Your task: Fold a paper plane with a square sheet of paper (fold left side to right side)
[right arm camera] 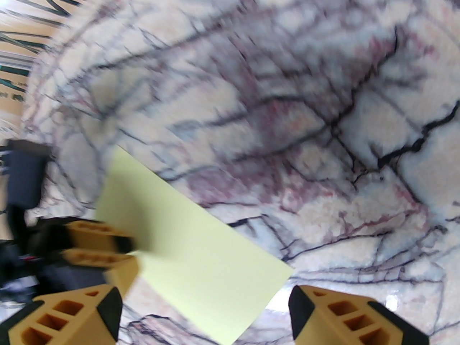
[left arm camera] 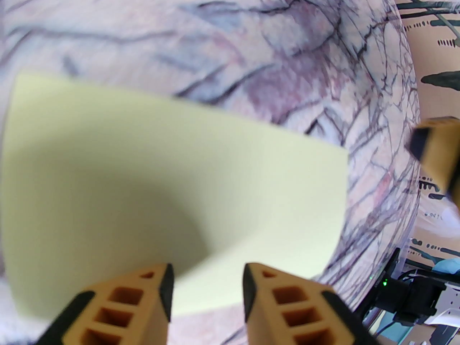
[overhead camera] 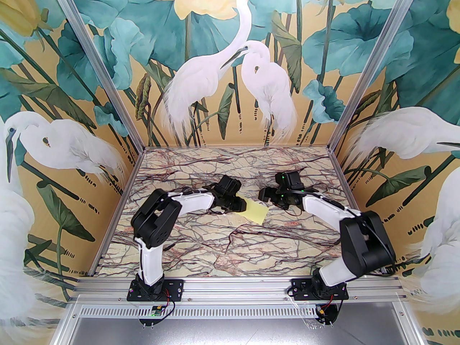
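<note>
Both apart: left gripper [left arm camera: 207, 271] at an edge of the square sheet of paper [left arm camera: 143, 156], right gripper [right arm camera: 205, 295] beside.

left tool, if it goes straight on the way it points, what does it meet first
Most likely the paper, which lies right ahead of the left tool, across the gap between its fingers. How close the tips are to it is unclear.

Robot lab cell: aluminium-extrusion frame [overhead camera: 233, 286], heron-print backdrop panels [overhead camera: 215, 67] at 9, 12 and 3 o'clock, marble-print tabletop [overhead camera: 233, 243], arm bases [overhead camera: 155, 289] bolted at 6 o'clock.
</note>
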You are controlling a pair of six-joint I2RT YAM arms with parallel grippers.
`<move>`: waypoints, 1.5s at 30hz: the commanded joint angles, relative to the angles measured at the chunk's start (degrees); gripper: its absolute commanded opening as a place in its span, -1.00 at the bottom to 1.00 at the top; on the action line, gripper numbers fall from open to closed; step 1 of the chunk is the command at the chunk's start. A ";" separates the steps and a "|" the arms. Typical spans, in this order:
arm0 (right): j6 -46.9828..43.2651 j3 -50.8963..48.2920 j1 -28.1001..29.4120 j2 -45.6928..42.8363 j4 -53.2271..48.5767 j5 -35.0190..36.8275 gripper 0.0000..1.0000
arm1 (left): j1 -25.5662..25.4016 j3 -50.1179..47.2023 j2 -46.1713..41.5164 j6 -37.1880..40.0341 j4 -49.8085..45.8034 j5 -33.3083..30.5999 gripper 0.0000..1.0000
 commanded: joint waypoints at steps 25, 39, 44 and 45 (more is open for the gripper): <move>9.90 -5.48 20.54 -1.22 2.32 4.37 0.73 | 1.79 -17.37 -20.37 -11.39 3.53 -8.39 0.19; 15.65 -12.79 17.47 -11.62 2.80 6.02 0.21 | -0.30 -11.63 -10.50 -8.51 8.63 -3.54 -0.64; 15.96 -13.83 14.48 -8.81 5.77 2.37 0.14 | -0.26 -7.53 -5.45 -8.24 6.95 -5.86 -0.73; 15.82 -13.51 14.05 -7.83 5.98 1.77 0.14 | -0.26 -7.44 -4.95 -8.30 6.94 -6.42 -0.74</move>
